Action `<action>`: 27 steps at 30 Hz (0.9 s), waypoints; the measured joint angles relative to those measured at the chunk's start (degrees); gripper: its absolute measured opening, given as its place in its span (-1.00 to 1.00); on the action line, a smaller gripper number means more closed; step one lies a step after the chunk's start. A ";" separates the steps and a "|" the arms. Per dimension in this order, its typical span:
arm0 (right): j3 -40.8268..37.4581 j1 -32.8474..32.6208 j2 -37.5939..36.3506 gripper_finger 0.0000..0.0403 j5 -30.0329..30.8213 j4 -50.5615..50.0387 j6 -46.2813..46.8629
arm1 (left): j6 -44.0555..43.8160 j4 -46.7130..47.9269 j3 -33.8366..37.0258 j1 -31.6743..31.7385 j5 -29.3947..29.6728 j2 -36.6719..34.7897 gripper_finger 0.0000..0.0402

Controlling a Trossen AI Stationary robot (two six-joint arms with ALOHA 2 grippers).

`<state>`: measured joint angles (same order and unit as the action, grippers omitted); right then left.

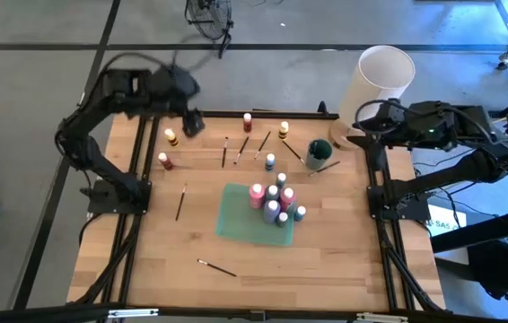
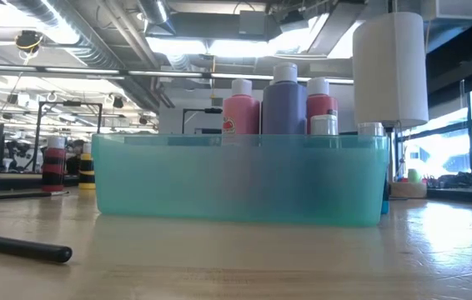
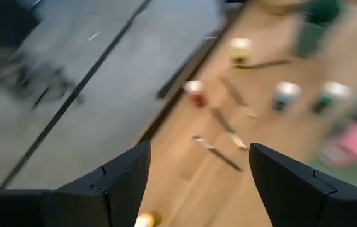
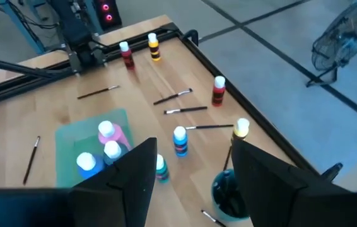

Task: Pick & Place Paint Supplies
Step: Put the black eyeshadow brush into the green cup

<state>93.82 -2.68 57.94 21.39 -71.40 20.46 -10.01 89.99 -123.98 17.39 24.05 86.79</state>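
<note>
Left end effector (image 1: 192, 122) hangs over the far left part of the desk (image 1: 326, 260), fingers (image 3: 125, 180) spread wide and empty. A yellow paint bottle (image 1: 171, 137) stands just beside it, and a red bottle (image 1: 164, 161) stands a little nearer the tray. Judgement: the wide spread suits a coming approach to one of these two outliers.

Right end effector (image 4: 188, 167) waits at the far right edge of the desk, beside the large white cylinder (image 1: 377, 79); fingers parted, nothing between them.

Teal tray (image 1: 240, 220) sits mid-desk and holds a cluster of upright bottles: pink (image 1: 256, 195), purple (image 1: 271, 212), red (image 1: 287, 198) and others packed close. Probably the collection point. A blue-capped bottle (image 1: 300, 213) stands at its right edge; in or out cannot be told.

Loose supplies:
- a red bottle (image 1: 247, 122) and a yellow-capped bottle (image 1: 284, 130) at the far edge
- a blue bottle (image 1: 270, 162) just beyond the tray
- thin brushes scattered flat: one (image 1: 180, 202) left of the tray, one (image 1: 216, 267) near the front edge, several (image 1: 243, 144) between the far bottles
- a dark green cup (image 1: 317, 154) at far right with a brush (image 1: 324, 167) beside it

Judgement: sorting roughly half done.
</note>
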 joint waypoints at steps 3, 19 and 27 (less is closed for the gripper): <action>0.00 -0.02 1.58 0.02 0.04 0.04 2.33 | -4.46 0.03 -0.02 8.21 0.05 1.75 0.32; 2.91 1.12 3.00 0.02 2.80 -3.15 7.20 | -11.93 0.01 0.02 17.38 -16.83 20.77 0.32; 10.55 1.53 1.50 0.02 1.87 -11.97 9.00 | -15.63 0.01 0.02 15.31 -16.93 26.66 0.32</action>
<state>104.38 -1.14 59.45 23.26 -83.36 29.46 -25.64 90.00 -123.96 32.70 7.12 113.45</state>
